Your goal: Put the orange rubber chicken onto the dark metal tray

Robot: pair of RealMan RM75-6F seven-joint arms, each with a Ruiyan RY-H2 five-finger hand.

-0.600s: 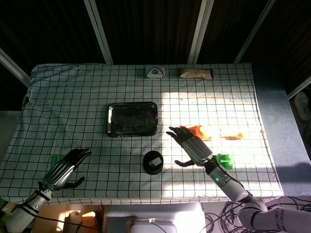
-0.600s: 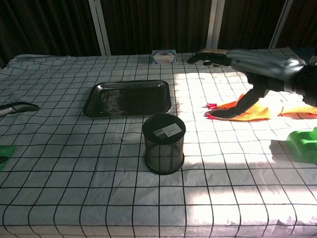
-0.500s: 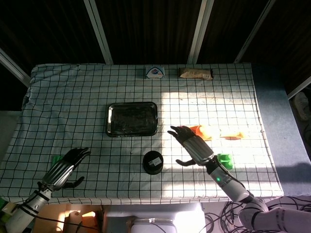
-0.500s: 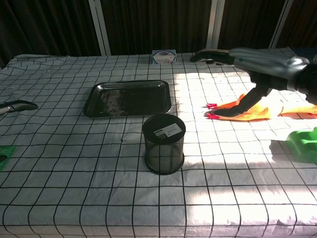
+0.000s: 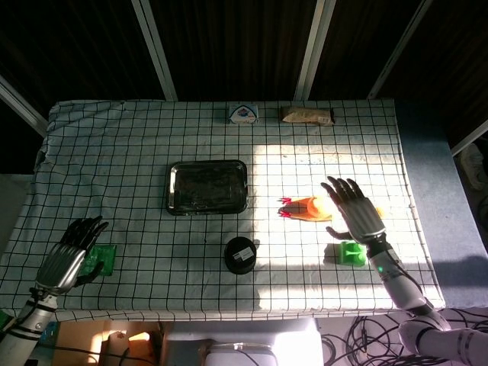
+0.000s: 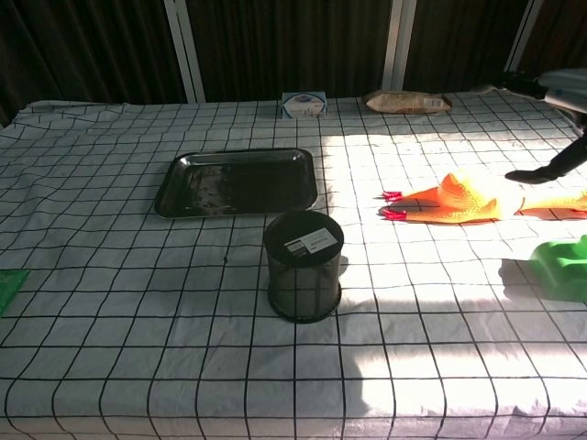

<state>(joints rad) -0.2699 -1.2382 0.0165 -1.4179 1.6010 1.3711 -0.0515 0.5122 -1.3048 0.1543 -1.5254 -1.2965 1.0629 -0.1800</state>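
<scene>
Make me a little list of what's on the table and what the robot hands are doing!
chicken: orange rubber chicken lies on the checked cloth, right of the tray, in sunlight
tray: dark metal tray, nothing on it
cup: black mesh cup stands in front of the tray
green things: one green block near the right hand, another by the left hand
right hand: fingers spread, over the chicken's right end, holding nothing
left hand: at the table's left edge, holding nothing
job: chicken not yet on tray

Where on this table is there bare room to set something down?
Bare cloth spans the left end, between the dark metal tray and the left hand, and the front strip before the mesh cup. It is crowded at the right: orange rubber chicken, right hand, green block.
</scene>
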